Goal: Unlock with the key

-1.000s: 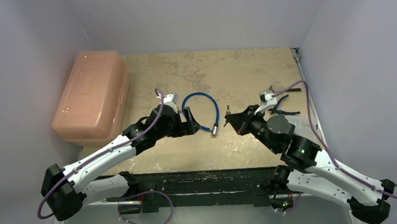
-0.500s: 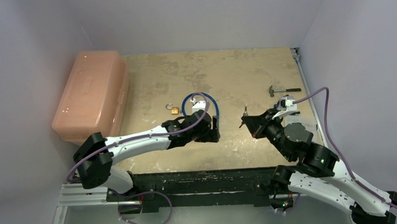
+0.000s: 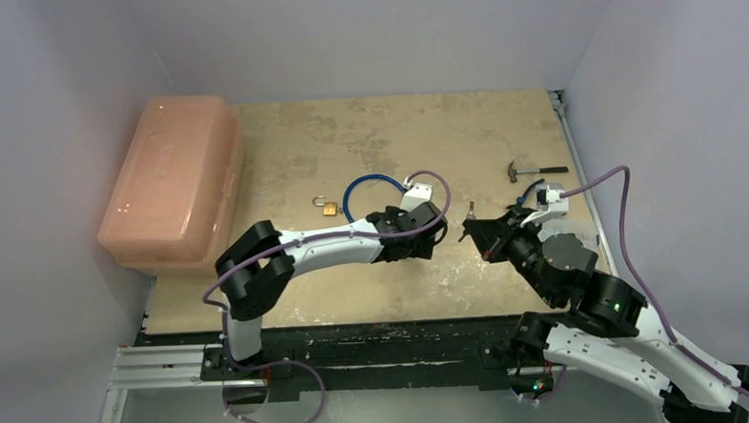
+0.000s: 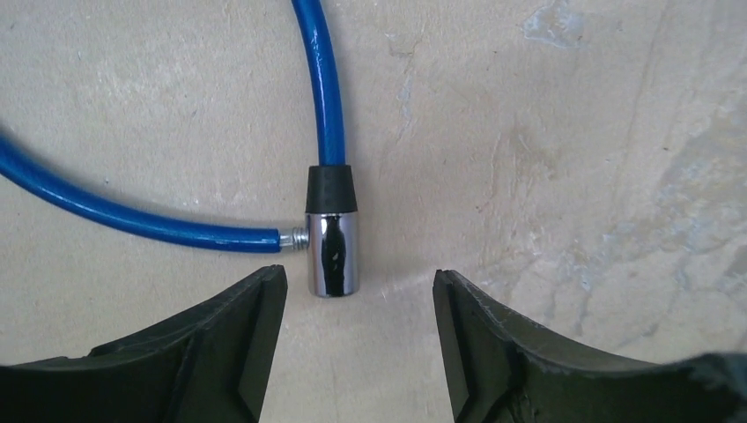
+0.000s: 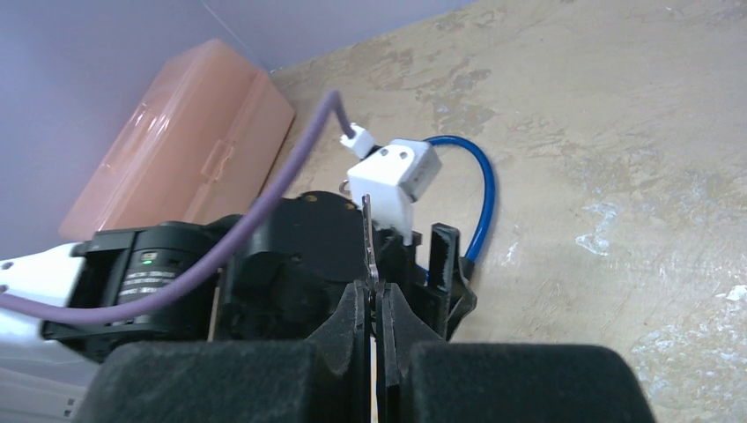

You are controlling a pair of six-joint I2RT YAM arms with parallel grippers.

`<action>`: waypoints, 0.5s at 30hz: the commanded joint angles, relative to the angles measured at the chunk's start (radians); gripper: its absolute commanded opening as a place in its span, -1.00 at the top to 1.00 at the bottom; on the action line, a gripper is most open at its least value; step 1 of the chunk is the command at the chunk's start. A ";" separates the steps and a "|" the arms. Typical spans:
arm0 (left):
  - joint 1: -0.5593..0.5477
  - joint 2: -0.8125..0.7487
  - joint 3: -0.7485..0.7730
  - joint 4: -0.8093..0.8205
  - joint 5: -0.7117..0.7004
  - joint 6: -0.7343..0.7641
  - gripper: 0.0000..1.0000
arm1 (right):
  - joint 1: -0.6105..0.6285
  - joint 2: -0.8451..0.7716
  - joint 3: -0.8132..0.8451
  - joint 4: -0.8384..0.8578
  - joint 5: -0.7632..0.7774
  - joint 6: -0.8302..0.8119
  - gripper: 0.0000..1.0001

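Change: The left arm has swung rightward across the table (image 3: 482, 130) to the cable's metal end. The padlock (image 3: 330, 208) it covered now lies in the open. The right arm has drawn back a little to the right.
Key: A thin metal key (image 5: 370, 233) sticks straight out from the right gripper (image 5: 374, 304), whose jaws are pressed together on it. It is held off the table, just right of the left arm's wrist.
Lock: A blue cable (image 4: 324, 88) loops on the table near its middle. Its chrome barrel (image 4: 333, 256) lies flat, with the cable's pin end touching the barrel's side.
Left gripper: The left gripper (image 4: 357, 291) has its jaws spread either side of the barrel's near end. They touch nothing, and the barrel sits nearer the left finger.
Step in hand: Probably gripping the barrel to steady it for the key.
Doing it well: Centre the barrel between the jaws. Close on the chrome, not on the rubber collar or the cable. Leave the keyhole end free; the keyhole cannot be seen here.
Around: The padlock lies just left of the cable, a hammer (image 3: 536, 170) far right, and an orange box (image 3: 174, 182) at the left edge.
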 commanded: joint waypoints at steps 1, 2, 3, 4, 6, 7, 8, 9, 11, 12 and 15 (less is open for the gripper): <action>0.002 0.069 0.094 -0.059 -0.070 0.062 -0.30 | -0.001 -0.011 0.028 0.007 0.018 0.008 1.00; 0.002 0.083 0.103 -0.060 -0.073 0.067 -0.29 | -0.001 -0.011 0.028 0.005 0.015 0.008 1.00; 0.002 0.098 0.112 -0.064 -0.080 0.067 -0.27 | -0.001 -0.012 0.028 0.003 0.013 0.009 1.00; 0.004 0.113 0.121 -0.072 -0.086 0.065 -0.25 | -0.001 -0.014 0.029 0.000 0.012 0.008 1.00; 0.007 0.140 0.132 -0.072 -0.093 0.066 -0.22 | -0.001 -0.018 0.028 -0.005 0.011 0.008 1.00; 0.010 0.151 0.135 -0.071 -0.095 0.065 -0.20 | -0.001 -0.021 0.027 -0.006 0.011 0.008 1.00; 0.014 0.160 0.136 -0.065 -0.095 0.064 -0.19 | -0.001 -0.024 0.026 -0.008 0.010 0.009 1.00; 0.017 0.171 0.135 -0.057 -0.091 0.066 -0.18 | -0.001 -0.026 0.025 -0.010 0.010 0.009 1.00; 0.030 0.187 0.137 -0.044 -0.082 0.068 -0.14 | -0.001 -0.027 0.026 -0.017 0.008 0.009 1.00; 0.037 0.195 0.138 -0.037 -0.073 0.071 -0.09 | -0.001 -0.028 0.026 -0.021 0.009 0.009 1.00; 0.061 0.217 0.141 -0.021 -0.036 0.083 0.15 | -0.001 -0.032 0.028 -0.030 0.012 0.007 1.00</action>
